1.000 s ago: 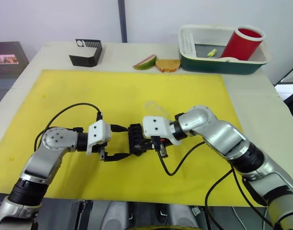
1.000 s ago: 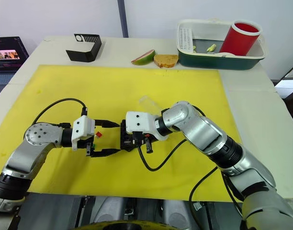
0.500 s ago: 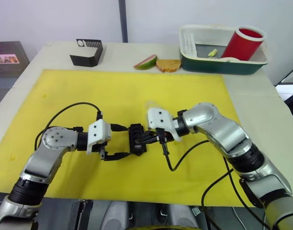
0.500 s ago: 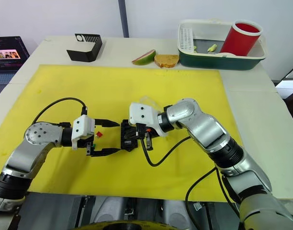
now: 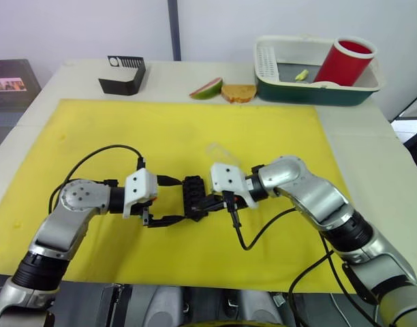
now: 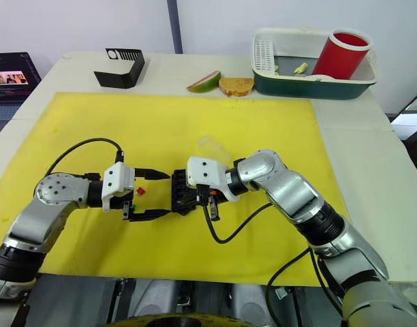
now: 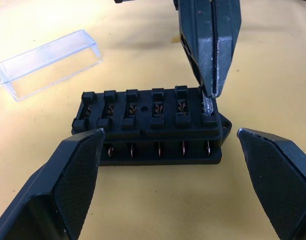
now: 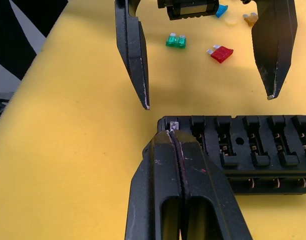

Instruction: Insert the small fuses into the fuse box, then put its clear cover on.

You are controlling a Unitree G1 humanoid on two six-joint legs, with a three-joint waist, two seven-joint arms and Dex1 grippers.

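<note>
My right claw [image 8: 177, 137] is pressed together on a grey fuse [image 7: 208, 105], pushing it into an end slot of the fuse box [image 7: 150, 125]. My left claw [image 6: 152, 195] stands wide apart around the box to steady it. The clear cover [image 7: 48, 62] waits just beyond on the surface [image 5: 195, 136].

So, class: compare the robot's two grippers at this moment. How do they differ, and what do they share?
The left gripper is open, its fingers spread either side of the fuse box; the right gripper is shut. The left holds nothing; the right pinches a small grey fuse at the box's end slot. Both have black fingers and hover at the box.
</note>
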